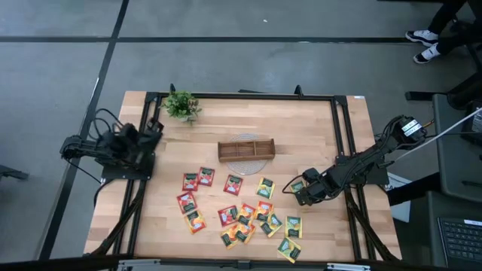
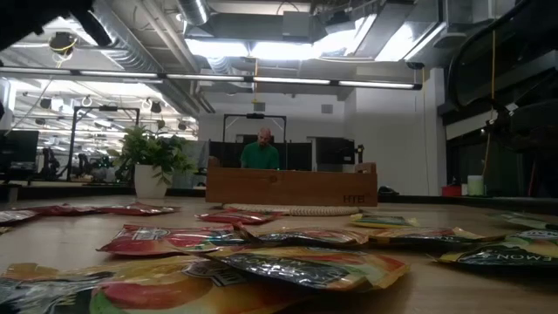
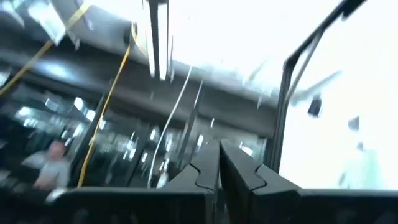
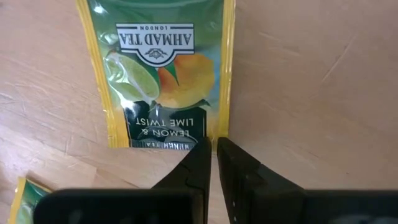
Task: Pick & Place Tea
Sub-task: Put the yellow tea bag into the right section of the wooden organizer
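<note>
The left arm sat folded at nine o'clock, its left hand (image 3: 219, 168) shut with fingers pressed together. The right arm reached in from three o'clock toward the bench centre, its right hand (image 4: 213, 163) low, fingers nearly together, holding nothing.

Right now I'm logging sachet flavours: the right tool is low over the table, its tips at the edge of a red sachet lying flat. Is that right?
Not quite: the colour is wrong. The right wrist view shows the right tool low over the table, its tips at the edge of a yellow-green lemon and lime sachet lying flat, not a red one.
</note>
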Robot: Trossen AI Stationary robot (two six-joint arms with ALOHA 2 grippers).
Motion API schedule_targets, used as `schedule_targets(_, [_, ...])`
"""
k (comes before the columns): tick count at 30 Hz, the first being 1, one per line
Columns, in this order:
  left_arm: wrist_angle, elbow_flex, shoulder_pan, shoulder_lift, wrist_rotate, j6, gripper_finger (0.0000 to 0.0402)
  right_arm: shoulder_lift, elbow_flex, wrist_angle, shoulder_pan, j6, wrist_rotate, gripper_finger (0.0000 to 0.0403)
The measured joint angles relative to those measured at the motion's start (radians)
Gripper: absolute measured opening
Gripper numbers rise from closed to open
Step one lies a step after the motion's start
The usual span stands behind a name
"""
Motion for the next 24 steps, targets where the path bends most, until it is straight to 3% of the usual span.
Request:
schedule_targets(5, [0.157, 0.002, 0.0, 0.0, 0.001, 0.018, 0.0006, 0.0, 0.0, 0.0, 0.0, 0.0, -0.001, 0.0035])
schedule_targets(12, [0.109, 0.052, 0.0, 0.04, -0.072, -0.044, 0.0006, 0.0, 0.0, 0.001, 0.0, 0.003, -0.002, 0.0035])
schedule_targets(19, [-0.124, 0.188, 0.0, 0.222, -0.12, -0.133, 0.0008, 0.0, 0.0, 0.001, 0.0, 0.003, -0.003, 0.0035])
schedule_targets(24, [-0.136, 0.231, 0.0, 0.388, -0.132, -0.17, 0.0016, 0.0, 0.0, 0.001, 0.0, 0.003, -0.003, 0.0035])
